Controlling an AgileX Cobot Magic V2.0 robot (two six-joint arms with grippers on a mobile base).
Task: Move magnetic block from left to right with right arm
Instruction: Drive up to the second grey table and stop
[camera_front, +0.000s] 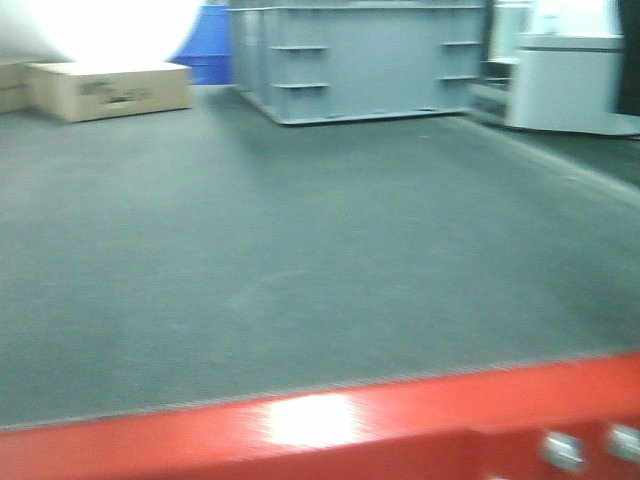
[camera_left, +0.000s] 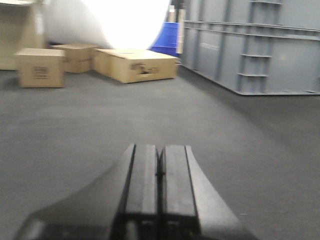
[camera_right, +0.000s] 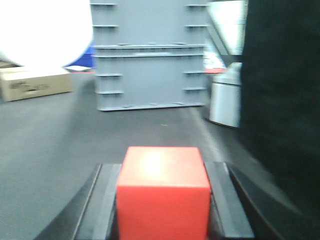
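Pressed together and empty, the black fingers of the left gripper (camera_left: 160, 150) point across the grey mat (camera_left: 75, 130) toward cardboard boxes (camera_left: 135, 65) at its far left corner. It looks idle, since the job belongs to the other arm. Along the far edge stands a grey crate (camera_right: 150, 55), with a pale bin (camera_right: 225, 97) to its right. On the right, the right gripper (camera_right: 162, 166) pinches the red block (camera_right: 162, 195) between its two fingers, one flat against each side face. That square hold should keep the cube from twisting on the way across. Whether the block rests on the mat or hangs clear of it cannot be told. It is a plain red cube, smooth and matte, with crisp edges and a pale glare on its top face. The front view shows neither arm, only a red rail (camera_front: 300, 430) with bolts along the mat's near edge.
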